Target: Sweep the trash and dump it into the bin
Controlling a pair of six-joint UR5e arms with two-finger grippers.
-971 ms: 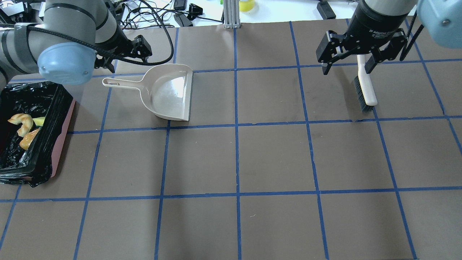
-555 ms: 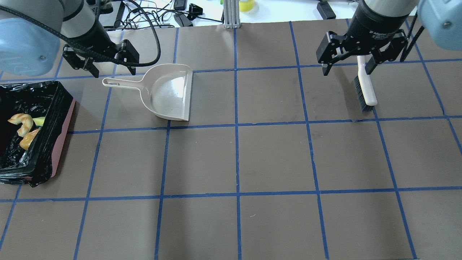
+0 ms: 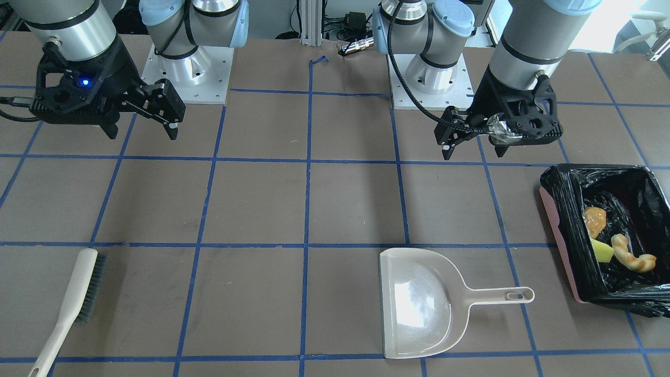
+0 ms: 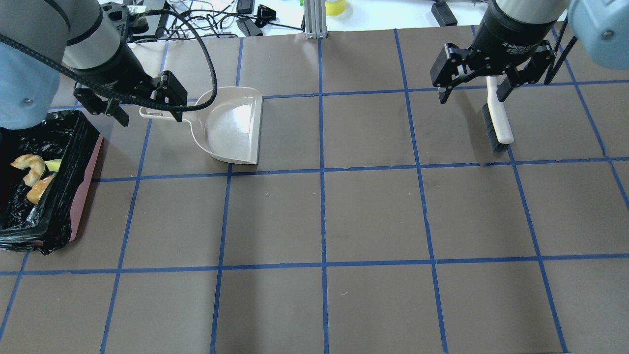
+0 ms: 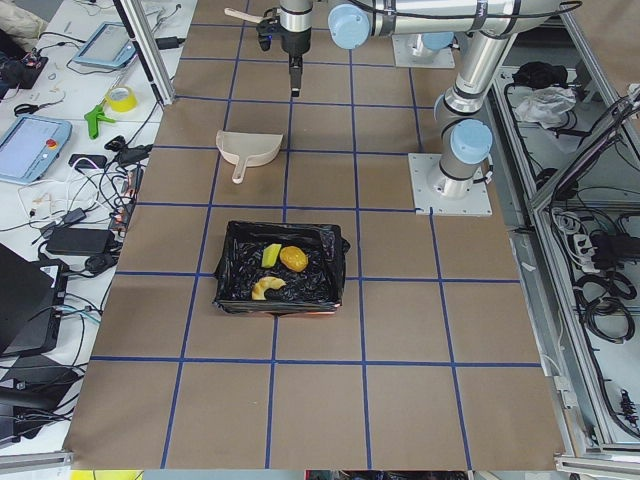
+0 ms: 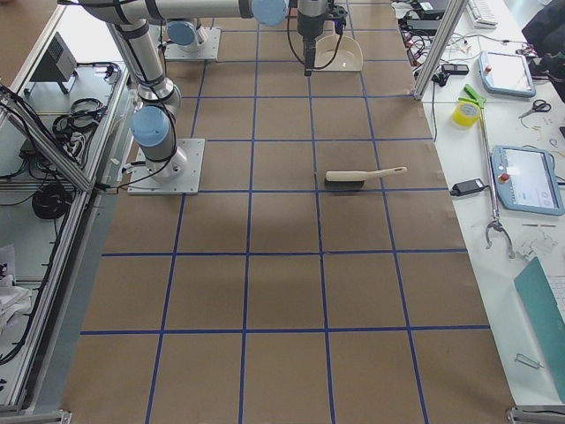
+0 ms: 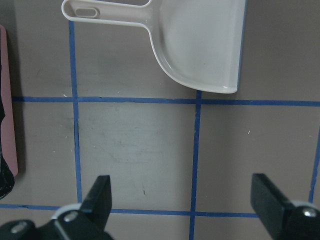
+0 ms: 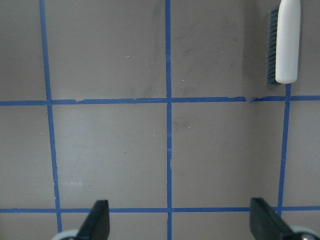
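The bin is pink-sided with a black bag and stands at the table's left end; it also shows in the front view. The trash lies inside it: a curled peel, an amber wad and a yellow-green block. The beige dustpan lies flat and empty beside the bin. My left gripper is open and empty, raised on the robot's side of the dustpan's handle. My right gripper is open and empty, raised near the brush.
The brush lies on the brown mat at the far right, bristles on their side. The dustpan sits a square away from the bin. Cables and tools lie beyond the table's far edge.
My left arm has swung out from beside the bin and its open gripper has moved back toward the robot, now over the dustpan's handle in the overhead view. The right gripper has not moved.
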